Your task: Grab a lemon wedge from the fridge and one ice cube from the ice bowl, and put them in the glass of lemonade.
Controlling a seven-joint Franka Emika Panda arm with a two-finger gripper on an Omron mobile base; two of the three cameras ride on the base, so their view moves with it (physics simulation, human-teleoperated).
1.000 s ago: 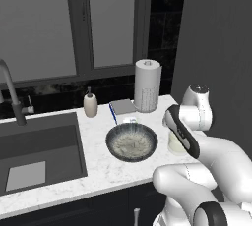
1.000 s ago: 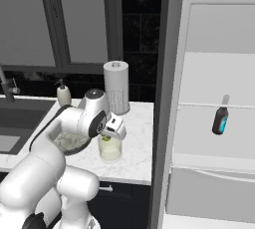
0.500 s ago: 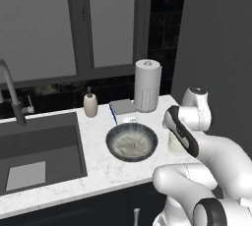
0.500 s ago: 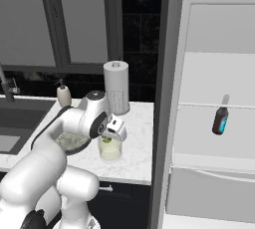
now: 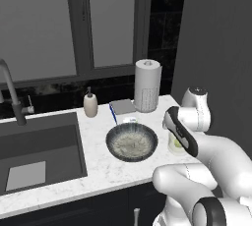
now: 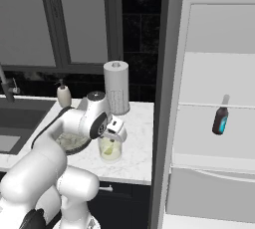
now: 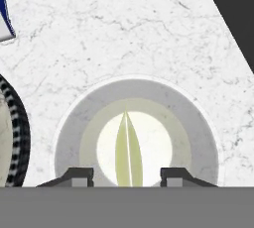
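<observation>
- On the white marble counter (image 5: pixel 103 171): one short clear glass of lemonade (image 6: pixel 110 149), one wide dark-rimmed ice bowl (image 5: pixel 132 142) beside it.
- One yellow-green lemon wedge (image 7: pixel 128 151) lies inside the glass.
- One two-finger gripper (image 7: pixel 127 176) hovers above, fingertips (image 7: pixel 79 175) apart, holding nothing.

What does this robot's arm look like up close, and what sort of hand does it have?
The arm is built of rounded, glossy white segments joined by dark grey joints, with a black band along the forearm. No loose cables show. Its hand is a small white block; the gripper ends in two short dark grey fingertips with flat tops.
</observation>
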